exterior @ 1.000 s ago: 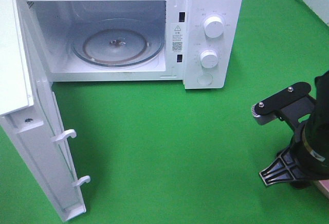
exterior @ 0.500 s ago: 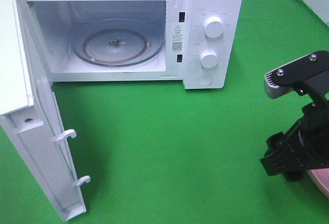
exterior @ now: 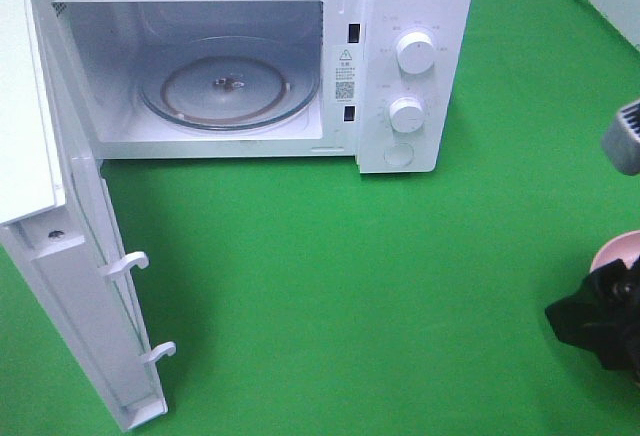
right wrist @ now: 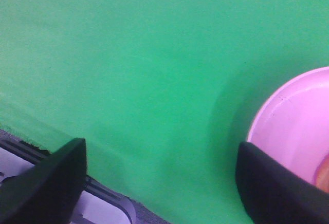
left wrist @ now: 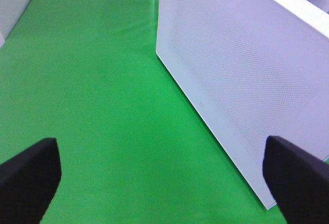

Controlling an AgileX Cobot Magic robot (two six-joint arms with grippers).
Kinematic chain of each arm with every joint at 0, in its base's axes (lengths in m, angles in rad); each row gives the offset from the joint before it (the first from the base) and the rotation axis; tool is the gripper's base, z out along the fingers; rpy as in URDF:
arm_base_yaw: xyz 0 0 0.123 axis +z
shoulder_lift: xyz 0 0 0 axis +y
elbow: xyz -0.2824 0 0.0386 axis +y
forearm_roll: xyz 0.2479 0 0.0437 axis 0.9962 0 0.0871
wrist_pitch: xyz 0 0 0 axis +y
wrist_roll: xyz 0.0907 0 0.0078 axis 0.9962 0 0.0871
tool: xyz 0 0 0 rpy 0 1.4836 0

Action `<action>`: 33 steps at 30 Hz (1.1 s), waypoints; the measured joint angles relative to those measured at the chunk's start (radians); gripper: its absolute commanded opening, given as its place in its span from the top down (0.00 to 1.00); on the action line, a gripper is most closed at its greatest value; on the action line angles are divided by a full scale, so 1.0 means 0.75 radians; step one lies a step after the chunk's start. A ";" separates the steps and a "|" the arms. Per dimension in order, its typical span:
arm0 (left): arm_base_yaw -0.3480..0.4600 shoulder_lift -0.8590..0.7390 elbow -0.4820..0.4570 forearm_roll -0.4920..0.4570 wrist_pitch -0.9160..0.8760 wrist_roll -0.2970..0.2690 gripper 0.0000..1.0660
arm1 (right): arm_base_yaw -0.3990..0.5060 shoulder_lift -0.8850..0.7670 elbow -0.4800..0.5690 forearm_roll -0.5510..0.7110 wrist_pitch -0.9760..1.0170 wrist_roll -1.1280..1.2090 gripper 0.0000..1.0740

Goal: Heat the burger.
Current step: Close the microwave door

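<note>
the right gripper [right wrist: 159, 183] hangs wide open and empty beside the pink plate [right wrist: 288, 121], where only an orange sliver of the burger [right wrist: 324, 178] shows. it should centre its jaws over the bun before closing, gently; the microwave [exterior: 400, 16] stands open, well apart, and the left gripper [left wrist: 164, 178] idles open

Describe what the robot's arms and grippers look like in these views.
Both wrist views show matte black, blocky fingers with rounded corners: the left gripper and the right gripper. In the high view only the right arm's dark black housing shows at the edge, with a grey ribbed finger pad above it. No cables or markings are visible.
</note>
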 measured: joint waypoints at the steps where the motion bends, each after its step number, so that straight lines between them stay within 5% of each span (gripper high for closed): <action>1: 0.000 0.000 0.000 0.000 0.000 0.000 0.06 | 0.000 -0.059 0.000 0.005 0.041 -0.007 0.29; 23: 0.000 0.000 0.000 0.000 0.000 0.000 0.06 | -0.060 -0.523 0.000 -0.007 0.285 -0.071 0.29; 25: 0.000 0.000 0.000 0.000 0.000 0.000 0.06 | -0.204 -0.601 0.000 -0.009 0.297 -0.129 0.29; 33: 0.000 0.000 0.000 0.000 0.000 0.000 0.06 | -0.452 -0.781 0.005 0.060 0.295 -0.252 0.29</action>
